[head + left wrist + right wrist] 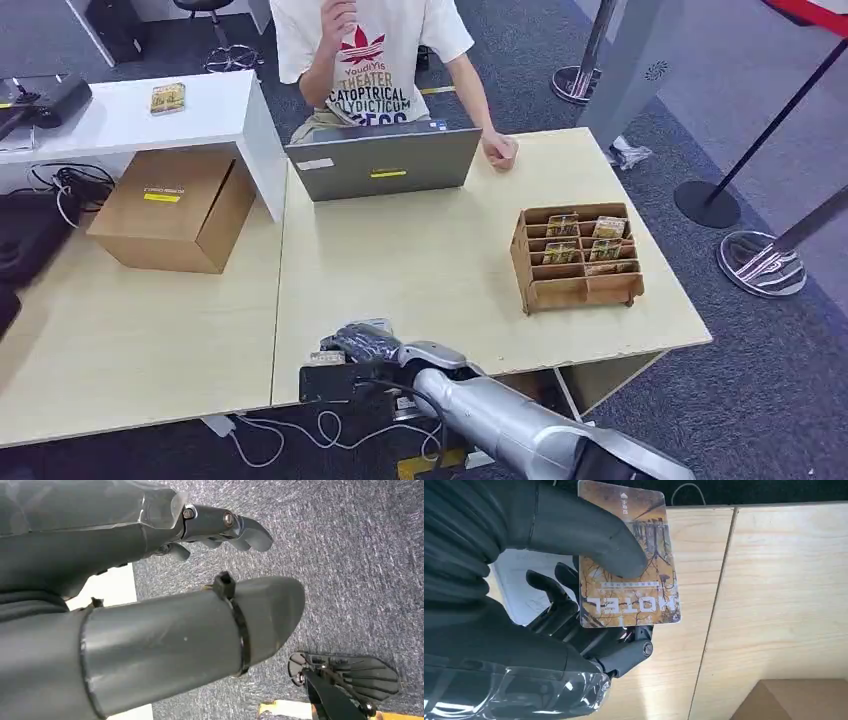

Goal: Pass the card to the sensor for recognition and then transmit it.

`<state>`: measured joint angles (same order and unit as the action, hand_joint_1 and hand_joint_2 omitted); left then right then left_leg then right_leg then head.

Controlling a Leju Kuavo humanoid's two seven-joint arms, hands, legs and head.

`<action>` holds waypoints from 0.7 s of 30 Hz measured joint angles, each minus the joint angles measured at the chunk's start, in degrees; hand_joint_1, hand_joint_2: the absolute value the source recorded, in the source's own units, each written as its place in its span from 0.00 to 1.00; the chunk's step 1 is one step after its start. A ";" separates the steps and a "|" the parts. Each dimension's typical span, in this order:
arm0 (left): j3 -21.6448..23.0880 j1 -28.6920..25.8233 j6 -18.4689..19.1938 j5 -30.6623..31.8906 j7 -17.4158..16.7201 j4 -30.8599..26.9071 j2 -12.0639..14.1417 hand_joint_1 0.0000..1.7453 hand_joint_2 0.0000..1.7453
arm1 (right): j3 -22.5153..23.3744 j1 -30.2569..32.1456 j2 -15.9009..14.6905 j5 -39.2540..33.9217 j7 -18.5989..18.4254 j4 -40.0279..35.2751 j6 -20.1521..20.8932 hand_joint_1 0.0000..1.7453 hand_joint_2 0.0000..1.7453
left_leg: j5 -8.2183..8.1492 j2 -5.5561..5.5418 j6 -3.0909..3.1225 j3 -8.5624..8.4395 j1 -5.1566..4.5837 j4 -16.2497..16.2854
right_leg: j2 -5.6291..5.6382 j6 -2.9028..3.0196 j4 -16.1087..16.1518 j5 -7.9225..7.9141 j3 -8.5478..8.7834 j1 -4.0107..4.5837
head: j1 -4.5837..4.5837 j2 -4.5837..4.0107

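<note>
My right hand (365, 345) reaches over the near edge of the light wooden table (420, 270), just above a pale sensor device (340, 385) that lies near that edge. In the right wrist view the same right hand (549, 625) pinches a yellow-brown card (644, 595) printed "HOTEL" between its thumb (584, 535) and its dark fingers. The card is held flat above the tabletop with a pale surface beneath the hand. My left hand (220, 525) hangs over grey carpet and holds nothing, its fingers loosely apart.
A wooden rack (575, 255) with several cards stands at the table's right. A person sits behind a grey laptop (385, 160) at the far edge. A cardboard box (175, 205) is at the left, by a white desk (130, 110). Barrier posts (710, 200) stand at the right.
</note>
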<state>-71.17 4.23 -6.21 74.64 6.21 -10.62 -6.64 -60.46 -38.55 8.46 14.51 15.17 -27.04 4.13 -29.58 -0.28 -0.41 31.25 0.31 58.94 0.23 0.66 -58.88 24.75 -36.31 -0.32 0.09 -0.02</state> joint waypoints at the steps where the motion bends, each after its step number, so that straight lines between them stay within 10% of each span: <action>1: 0.02 0.00 0.02 0.04 0.00 0.00 0.00 0.00 0.00 | -0.04 0.01 0.13 -0.09 0.00 0.32 0.02 1.00 1.00 | 0.00 0.00 0.00 0.00 0.00 0.00 | 0.00 0.00 0.00 0.00 0.00 0.00 | 0.00 0.00; 21: 0.13 -0.04 0.50 0.46 -0.15 0.00 0.07 0.00 0.00 | -0.59 -0.12 1.00 -0.57 -1.95 5.22 -2.47 1.00 1.00 | 0.00 0.01 0.00 -0.02 0.00 0.00 | 0.00 0.00 0.00 0.00 0.00 0.00 | 0.02 0.00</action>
<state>-71.03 4.19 -5.70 75.10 6.05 -10.62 -6.58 -61.05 -38.67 9.46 13.94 13.22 -21.81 1.66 -29.58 -0.27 -0.41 31.23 0.30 58.94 0.23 0.66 -58.88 24.75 -36.31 -0.32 0.11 -0.02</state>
